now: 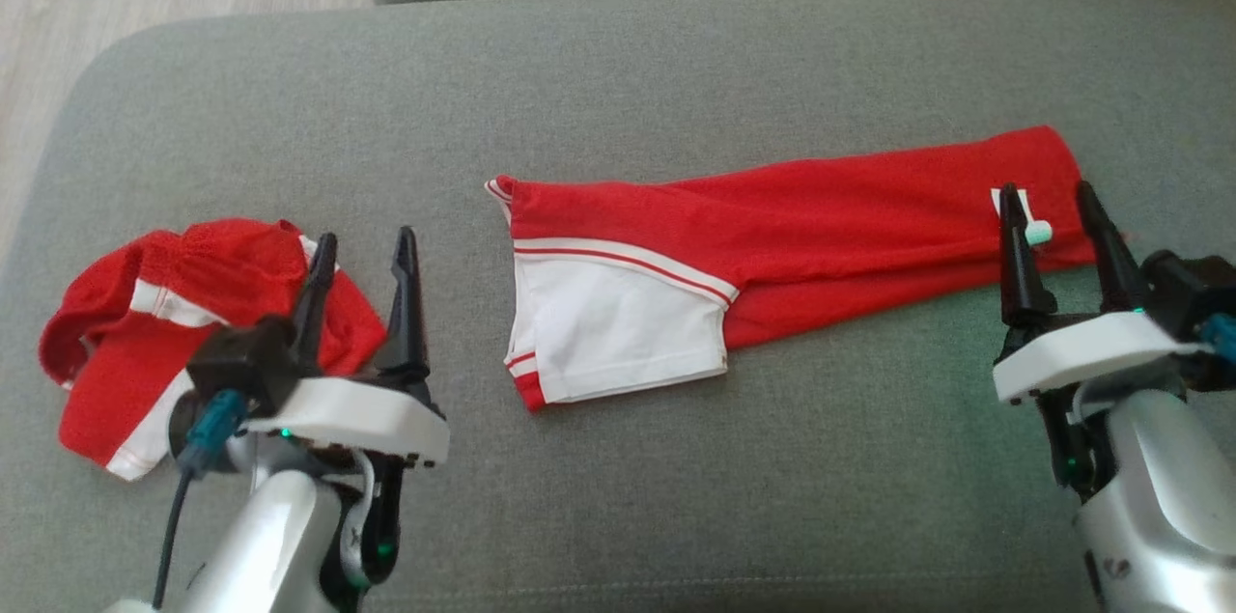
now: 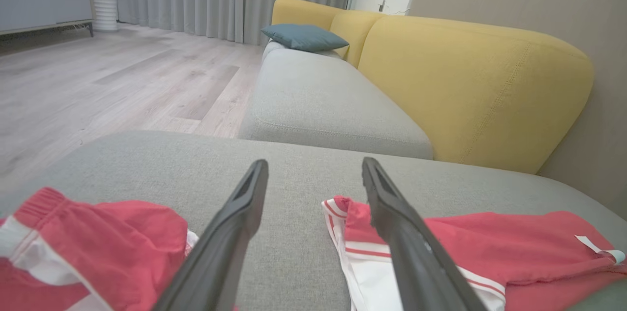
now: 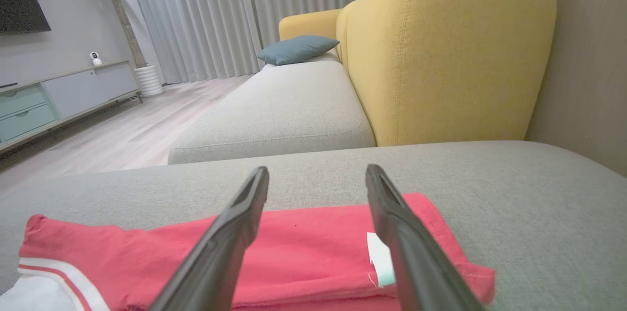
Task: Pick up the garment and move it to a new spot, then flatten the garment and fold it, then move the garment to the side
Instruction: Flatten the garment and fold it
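Garment: a red jersey piece with a white, red-striped side panel [image 1: 772, 236]. It is laid out as a long narrow strip on the grey fabric sofa cushion [image 1: 618, 82]. In the head view its long axis runs left to right across my front, climbing slightly away from me toward the right end. The white panel end points left, and the end with the small white sewn-in label [image 3: 378, 254] points right.

Right gripper [image 1: 1047, 193]: fingers spread wide, nothing between them. It sits right at the label end, fingers pointing across the strip, with the label just inside the right-hand finger. I cannot tell whether the tips touch the cloth.

Left gripper [image 1: 367, 238]: also spread wide and empty. It is well apart from the strip's white-panel end, with bare cushion between. Just beside it, on my left, lies a second red-and-white garment, crumpled in a heap [image 1: 145, 323].

Judgement: flattening and a lengthwise fold look done, and a fold end over end is likely due. The right arm is the nearer one and already stands at an end. The left arm would need to shift rightward to reach the panel end, keeping clear of the heap.
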Controlling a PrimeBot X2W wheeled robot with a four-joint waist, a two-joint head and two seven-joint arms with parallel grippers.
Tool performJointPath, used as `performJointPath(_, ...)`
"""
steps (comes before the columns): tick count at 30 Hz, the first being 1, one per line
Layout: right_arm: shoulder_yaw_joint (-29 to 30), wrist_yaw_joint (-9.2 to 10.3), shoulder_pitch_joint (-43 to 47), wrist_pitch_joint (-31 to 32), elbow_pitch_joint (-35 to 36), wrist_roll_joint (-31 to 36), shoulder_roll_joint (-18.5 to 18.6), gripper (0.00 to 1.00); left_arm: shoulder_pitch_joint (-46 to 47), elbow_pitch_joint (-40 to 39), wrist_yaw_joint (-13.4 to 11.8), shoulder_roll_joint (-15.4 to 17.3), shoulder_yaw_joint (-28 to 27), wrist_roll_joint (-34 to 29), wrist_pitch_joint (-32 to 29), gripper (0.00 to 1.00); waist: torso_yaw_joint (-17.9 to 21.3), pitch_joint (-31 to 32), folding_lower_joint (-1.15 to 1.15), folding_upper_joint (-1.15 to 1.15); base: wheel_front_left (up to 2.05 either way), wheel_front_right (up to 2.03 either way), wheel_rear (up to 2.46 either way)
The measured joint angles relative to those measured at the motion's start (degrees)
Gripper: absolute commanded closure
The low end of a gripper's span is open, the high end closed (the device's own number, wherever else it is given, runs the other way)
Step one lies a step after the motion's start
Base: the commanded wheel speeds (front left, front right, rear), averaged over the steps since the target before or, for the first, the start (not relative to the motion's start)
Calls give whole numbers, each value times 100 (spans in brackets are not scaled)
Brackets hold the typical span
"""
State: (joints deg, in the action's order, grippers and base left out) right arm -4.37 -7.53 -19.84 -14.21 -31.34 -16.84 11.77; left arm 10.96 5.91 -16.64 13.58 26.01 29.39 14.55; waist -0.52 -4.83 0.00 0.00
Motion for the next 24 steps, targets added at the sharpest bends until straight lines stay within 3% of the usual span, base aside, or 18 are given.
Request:
performJointPath(5, 169, 0, 49, 3, 287, 190, -66, 0, -4, 115, 502, -308, -459, -454, 0, 0, -30, -125, 0, 0, 0, 0, 0)
performJointPath(10, 474, 0, -18, 265, 254, 332, -54, 0, 9, 293, 836, -556, -673, -788, 1, 0, -71, -320, 0, 0, 0, 0, 0)
performJointPath(17, 1644, 0, -800, 1099, -648, 331, 55, 0, 264, 499, 1187, -811, -860, -1094, 1, 0, -192, -699, 0, 0, 0, 0, 0)
performJointPath(24, 2350, 0, -1436, 1711, -1555, 723, 222, 0, 466, 615, 1372, -934, -1027, -1280, 2, 0, -338, -1112, 0, 0, 0, 0, 0)
